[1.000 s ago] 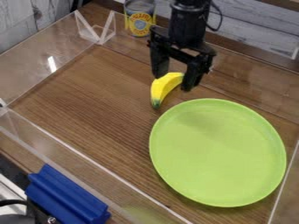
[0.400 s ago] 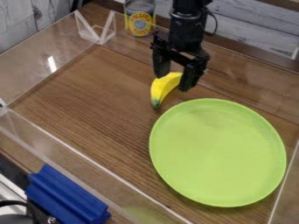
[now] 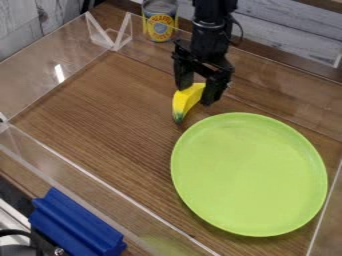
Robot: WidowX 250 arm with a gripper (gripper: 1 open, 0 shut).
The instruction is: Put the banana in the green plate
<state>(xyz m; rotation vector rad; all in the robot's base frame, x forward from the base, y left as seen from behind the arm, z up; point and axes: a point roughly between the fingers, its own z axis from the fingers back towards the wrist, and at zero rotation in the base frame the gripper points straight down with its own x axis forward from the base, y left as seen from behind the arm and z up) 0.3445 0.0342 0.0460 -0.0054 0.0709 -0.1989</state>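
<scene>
1. Banana (image 3: 186, 102) has not shifted on the wooden tabletop (image 3: 94, 120) over the last second; it lies just below my gripper (image 3: 198, 92), its upper end between my fingers, its dark tip pointing down toward the near rim of the green plate (image 3: 249, 172); the plate sits just beyond that tip, below and to the right of my hand, and carries nothing.

2. My own position has barely changed; a second ago I already hung over the fruit, and my two black fingers straddle its upper half; I judge this to be the end of the approach, with the grasp itself not yet made.

3. My jaws stand partly closed; one finger is at the left of the banana, the other at its right; I hold nothing; whether a fingertip already brushes the peel I cannot tell from this view.

4. For the task this means the pick is about to begin; I judge that closing further comes next, then a lift and a short carry down and right to the plate; the fruit is curved and plump, so it might roll if I pinch off centre.
</scene>
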